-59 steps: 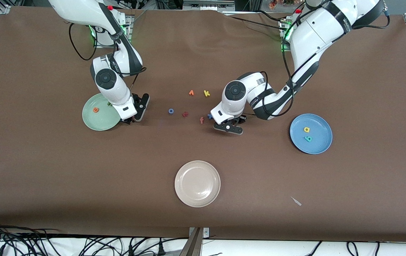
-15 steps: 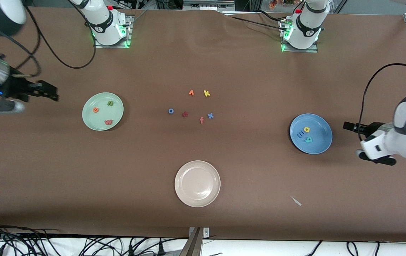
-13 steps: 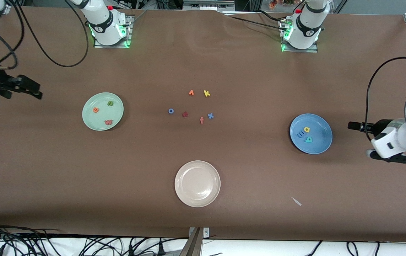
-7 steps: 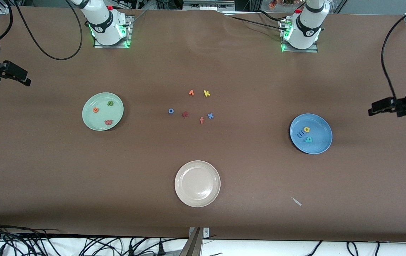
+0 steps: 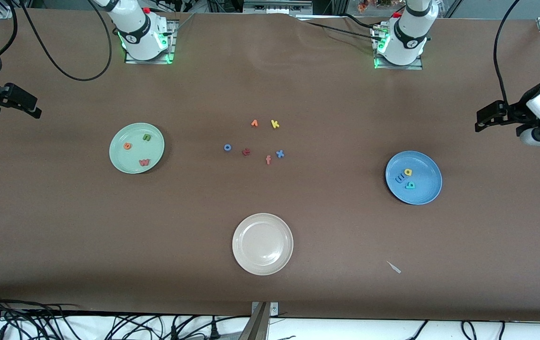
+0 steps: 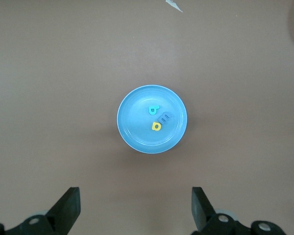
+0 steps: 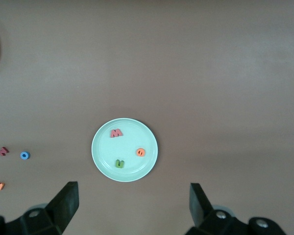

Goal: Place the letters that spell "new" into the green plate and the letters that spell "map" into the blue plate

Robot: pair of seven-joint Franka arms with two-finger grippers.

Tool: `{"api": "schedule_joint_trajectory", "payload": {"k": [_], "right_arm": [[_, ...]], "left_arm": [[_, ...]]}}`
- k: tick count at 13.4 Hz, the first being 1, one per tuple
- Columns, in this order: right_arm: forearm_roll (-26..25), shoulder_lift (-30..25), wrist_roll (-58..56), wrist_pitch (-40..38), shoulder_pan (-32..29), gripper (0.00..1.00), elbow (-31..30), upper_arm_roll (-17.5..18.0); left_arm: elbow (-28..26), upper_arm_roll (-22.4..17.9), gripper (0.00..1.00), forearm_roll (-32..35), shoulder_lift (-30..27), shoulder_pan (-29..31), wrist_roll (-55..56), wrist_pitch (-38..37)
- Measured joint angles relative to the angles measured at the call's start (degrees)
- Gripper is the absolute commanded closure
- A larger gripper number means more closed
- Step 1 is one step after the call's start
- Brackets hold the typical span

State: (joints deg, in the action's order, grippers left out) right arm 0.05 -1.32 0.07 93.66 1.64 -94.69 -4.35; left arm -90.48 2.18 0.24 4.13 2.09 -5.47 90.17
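left gripper (image 5: 480,120), jaws spread and empty, has withdrawn to the table edge past the blue plate (image 5: 428,196), where the blue "m" (image 5: 399,179) now lies beside the yellow letter (image 5: 408,172) and teal letter (image 5: 410,185). right gripper (image 5: 33,107), likewise spread, has retreated from the green plate (image 5: 121,163), now holding green "n" (image 5: 147,137), orange "e" (image 5: 127,146) and red-pink "w" (image 5: 144,162). both words appear sorted; task judged complete.

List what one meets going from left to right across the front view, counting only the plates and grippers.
right gripper → green plate → beige plate → blue plate → left gripper
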Motion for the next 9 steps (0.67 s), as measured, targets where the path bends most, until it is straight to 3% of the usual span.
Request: {"api": "schedule_joint_trajectory", "payload": {"k": [9], "right_arm": [[0.00,0.67,0.00,-0.02,0.02,0.00,0.20,0.24]], "left_arm": [[-0.01,0.25,0.00,0.03,0.00,-0.04,-0.05,0.45]]}}
